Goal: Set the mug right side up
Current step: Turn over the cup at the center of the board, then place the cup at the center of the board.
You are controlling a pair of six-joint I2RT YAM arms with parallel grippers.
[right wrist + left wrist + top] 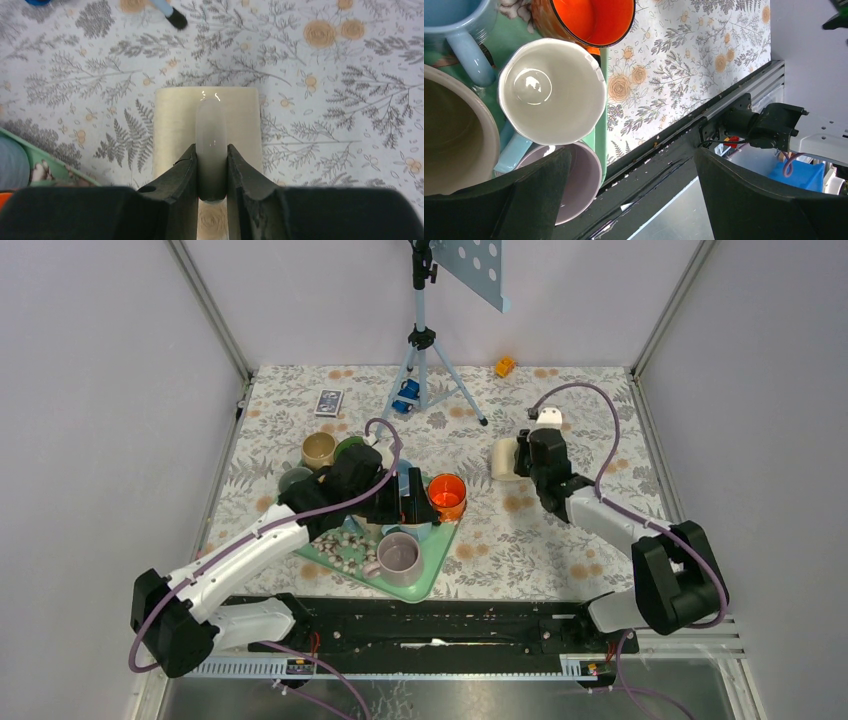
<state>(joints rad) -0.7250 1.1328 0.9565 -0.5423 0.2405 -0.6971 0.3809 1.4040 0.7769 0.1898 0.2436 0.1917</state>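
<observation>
We see the mug (pixel 175 125), plain cream with a glossy glaze, on the flowered desk (pixel 560 540) toward its far right side. Its straight wall faces the right wrist camera with the handle (pixel 211 120) turned toward us, and the right pincer (pixel 211 149) is clamped across that handle. We cannot tell which way its mouth points.

Counter (pixel 560 540): covered with a floral-print cloth. Carried directly on it:
- green tray (pixel 440 560), set left of centre, near the front edge
- mug (pixel 503 458), cream, laid on its side, right of centre
- tripod stand (pixel 421 338), placed at the back
- blue object (pixel 405 395), at the tripod's foot
- orange block (pixel 505 366), near the back edge
- dark card (pixel 328 401), back left
</observation>
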